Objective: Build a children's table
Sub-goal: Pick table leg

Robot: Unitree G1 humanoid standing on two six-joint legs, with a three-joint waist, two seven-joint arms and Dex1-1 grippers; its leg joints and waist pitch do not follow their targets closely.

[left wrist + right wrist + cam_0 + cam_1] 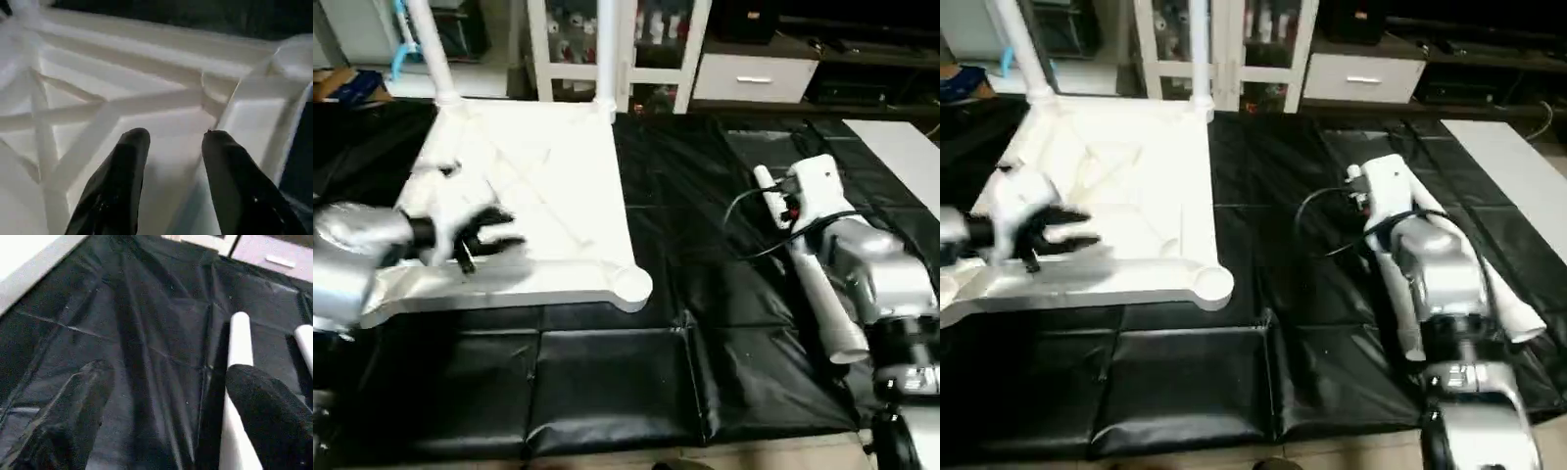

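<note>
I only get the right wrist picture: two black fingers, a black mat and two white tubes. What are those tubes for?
Observer: Those are loose legs for a white table top, which lies upside down on the mat, off to the robot's left.
Operator: Are any legs on it already?
Observer: Yes, two upright legs stand in its far corner sockets.
Operator: What is the other arm doing?
Observer: The left gripper hovers open over the top's ribbed underside, holding nothing.
</note>
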